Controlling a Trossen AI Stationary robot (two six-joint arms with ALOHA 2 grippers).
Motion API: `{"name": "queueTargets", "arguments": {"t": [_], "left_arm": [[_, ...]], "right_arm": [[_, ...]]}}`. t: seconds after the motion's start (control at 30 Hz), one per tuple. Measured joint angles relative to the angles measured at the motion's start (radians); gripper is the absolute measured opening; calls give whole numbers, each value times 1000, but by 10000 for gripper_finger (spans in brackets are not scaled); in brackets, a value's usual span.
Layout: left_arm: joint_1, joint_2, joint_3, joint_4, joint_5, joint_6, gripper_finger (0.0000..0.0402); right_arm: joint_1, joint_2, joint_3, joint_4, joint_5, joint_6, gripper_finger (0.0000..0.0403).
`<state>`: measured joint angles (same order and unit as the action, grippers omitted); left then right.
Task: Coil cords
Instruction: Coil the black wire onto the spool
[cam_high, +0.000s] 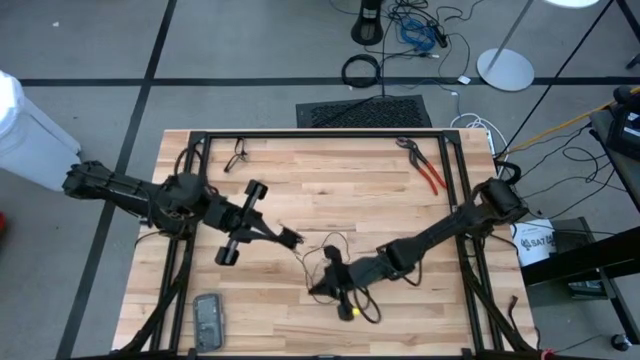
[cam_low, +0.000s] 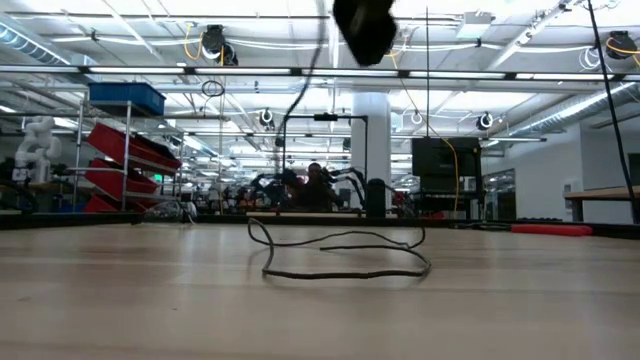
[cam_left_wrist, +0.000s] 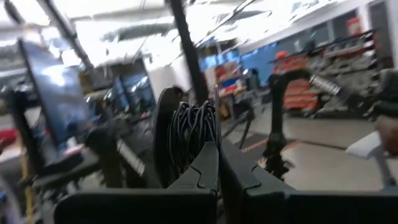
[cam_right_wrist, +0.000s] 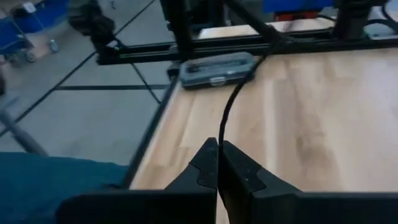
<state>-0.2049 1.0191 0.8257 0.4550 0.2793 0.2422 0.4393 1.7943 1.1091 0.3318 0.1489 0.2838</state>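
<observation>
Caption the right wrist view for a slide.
Right gripper shut on the thin black cord above the wooden table.

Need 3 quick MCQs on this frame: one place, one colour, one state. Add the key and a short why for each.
1. Where does the grey case lie?
A. On the table, on the left arm's side
B. On the table, on the right arm's side
C. On the floor

2. What colour are the handles of the pliers?
A. Blue
B. Green
C. Red

3. What is the state of the right end effector?
A. Open above the cord
B. Shut on the cord
C. Shut on the pliers

Key:
1. A, because the high view shows the case near the table corner on the left arm's side.
2. C, because the handles show red in the high view.
3. B, because in the right wrist view the fingers meet and the cord runs out from between their tips.
</observation>
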Motion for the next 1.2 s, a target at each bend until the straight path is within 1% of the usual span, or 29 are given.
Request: {"name": "queueTargets", "arguments": {"t": [0.17, 0.33, 0.57, 0.7, 0.9, 1.0, 1.07, 1.2], "left_arm": [[29, 0, 0, -83, -33, -1, 2], [51, -1, 0, -179, -36, -9, 2], [63, -2, 0, -239, -17, -46, 2], [64, -2, 0, -270, 21, -54, 2], [85, -2, 0, -306, 29, -80, 2], [101, -2, 0, -359, 29, -88, 2], [115, -2, 0, -387, 29, -106, 2], [140, -2, 0, -428, 28, -133, 2]], "right_arm": [[62, -36, 0, -57, 8, 50, 0], [120, -96, 0, -177, 15, 101, 0], [181, -191, 0, -302, 122, 99, 0], [198, -247, 0, -348, 167, 85, 0], [204, -310, 1, -373, 172, 45, 0], [204, -325, 48, -448, 172, 27, 0], [204, -325, 107, -535, 174, 11, 0], [204, -321, 242, -700, 216, -32, 0]]}}
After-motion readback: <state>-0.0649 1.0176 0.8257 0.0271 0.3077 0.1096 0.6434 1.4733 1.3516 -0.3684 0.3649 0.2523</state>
